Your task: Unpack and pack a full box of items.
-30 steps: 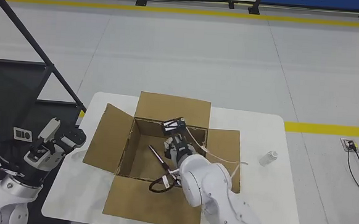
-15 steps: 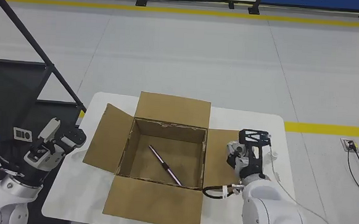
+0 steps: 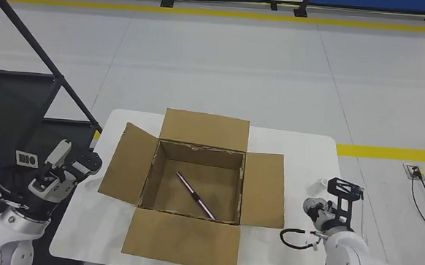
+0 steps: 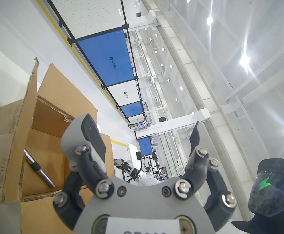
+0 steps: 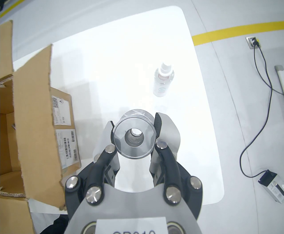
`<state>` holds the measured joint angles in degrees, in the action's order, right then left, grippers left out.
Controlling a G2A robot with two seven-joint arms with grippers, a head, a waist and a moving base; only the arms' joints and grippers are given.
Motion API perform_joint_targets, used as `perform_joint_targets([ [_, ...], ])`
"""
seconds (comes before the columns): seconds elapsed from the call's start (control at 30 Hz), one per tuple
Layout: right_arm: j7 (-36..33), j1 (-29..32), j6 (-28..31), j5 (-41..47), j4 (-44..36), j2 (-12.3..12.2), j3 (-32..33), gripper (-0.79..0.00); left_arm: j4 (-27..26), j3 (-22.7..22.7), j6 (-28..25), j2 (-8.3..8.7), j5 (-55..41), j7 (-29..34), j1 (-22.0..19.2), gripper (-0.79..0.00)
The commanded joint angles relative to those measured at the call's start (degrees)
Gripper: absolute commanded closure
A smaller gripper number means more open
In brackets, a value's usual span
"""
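Top view: the right end effector (image 3: 315,207) has left the box (image 3: 191,241) at centre for the lower right, over the bench (image 3: 299,149). Left wrist view: the left end effector (image 4: 142,133) is released. Right wrist view: the right end effector grasps a metal spool (image 5: 133,138) above the bench.

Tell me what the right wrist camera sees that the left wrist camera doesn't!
Right wrist view: the right arm's jaws are shut on a metal ring, with the white table beneath and a spray bottle on it just beyond. Left wrist view: the left arm's jaws are wide open with nothing between them, and a metal rod lies on the box floor. Both views show the open cardboard box.
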<state>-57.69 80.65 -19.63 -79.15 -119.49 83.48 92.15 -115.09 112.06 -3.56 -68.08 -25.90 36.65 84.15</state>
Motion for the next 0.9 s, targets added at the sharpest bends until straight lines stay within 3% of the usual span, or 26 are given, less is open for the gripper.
perform_joint_targets([
  [0.0, 0.86, -0.47, 1.0, 2.6, 3.06, -0.15, 2.38, 0.0, 0.0, 0.0, 0.0, 0.0, 0.0, 0.0, 0.0, -0.785],
  [0.4, 5.0, -4.0, 2.41, 5.32, 15.35, -0.76, 5.4, 0.0, 0.0, 0.0, 0.0, 0.0, 0.0, 0.0, 0.0, -0.785],
  [0.8, 4.91, -5.7, 1.93, 4.18, 19.31, -1.15, 4.15, 0.0, 0.0, 0.0, 0.0, 0.0, 0.0, 0.0, 0.0, -0.785],
  [0.87, 4.76, -5.8, 1.8, 4.23, 19.54, -1.21, 4.08, -0.074, 0.0, 0.0, 0.0, 0.0, 0.0, 0.0, 0.0, -0.785],
])
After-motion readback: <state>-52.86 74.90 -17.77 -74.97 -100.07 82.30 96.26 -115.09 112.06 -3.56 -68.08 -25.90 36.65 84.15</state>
